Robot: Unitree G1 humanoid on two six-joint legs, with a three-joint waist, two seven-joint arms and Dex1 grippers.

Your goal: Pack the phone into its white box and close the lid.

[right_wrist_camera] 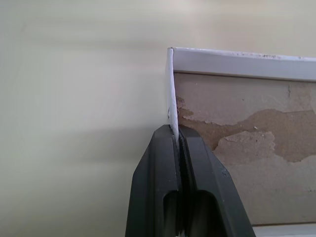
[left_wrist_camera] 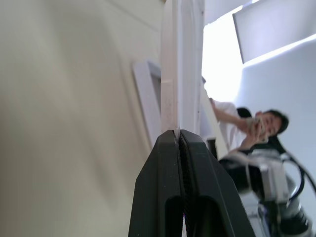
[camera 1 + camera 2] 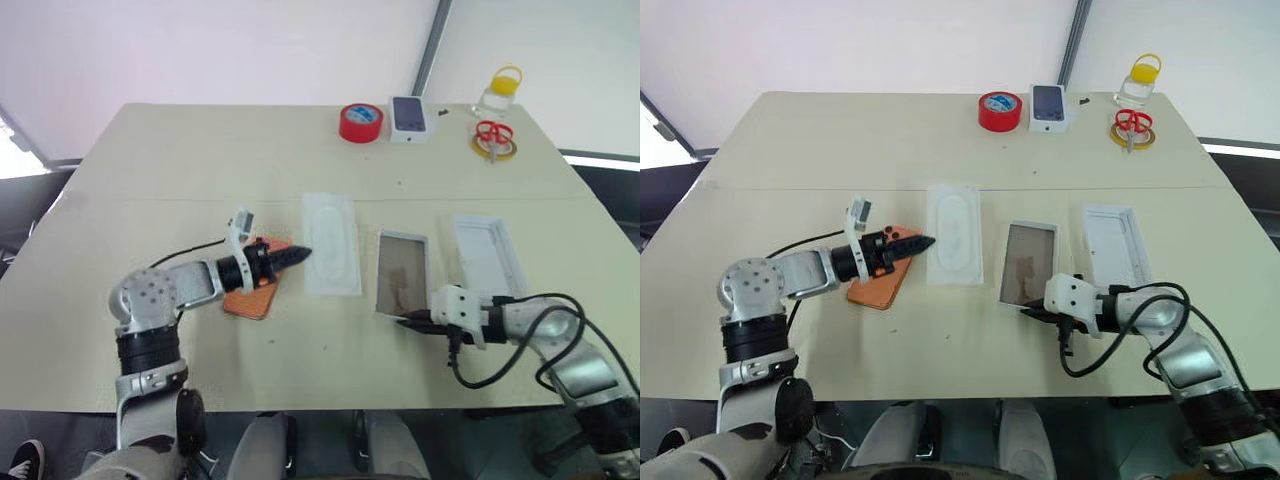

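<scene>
Nearest to us, our right gripper (image 1: 177, 132) has its two black fingers pressed together on the thin rim of the white box (image 3: 401, 273), a shallow white cardboard tray with a torn grey-brown floor, at the tray's near corner. Our left gripper (image 3: 303, 253) is also fully closed, its fingertips pinching the edge of the flat white insert with an oval recess (image 3: 331, 243) and holding it up. Under that arm lies the phone (image 3: 252, 293), a flat orange slab with rounded corners, on the table and partly covered by the wrist, so we cannot make out its camera cluster. It sits left of the insert, which is between it and the tray. Right of the tray rests a second white rectangular tray-like piece (image 3: 487, 255). Everything but the insert sits on a pale beige table (image 3: 200, 170). Along its far edge are a red tape roll (image 3: 361, 122), a small white box printed with a dark phone picture (image 3: 410, 118), red-handled scissors (image 3: 492, 135) on a yellow ring, and a clear jar with a yellow lid (image 3: 502, 90). Behind hangs a white wall. A person shows at the edge of the left wrist view.
</scene>
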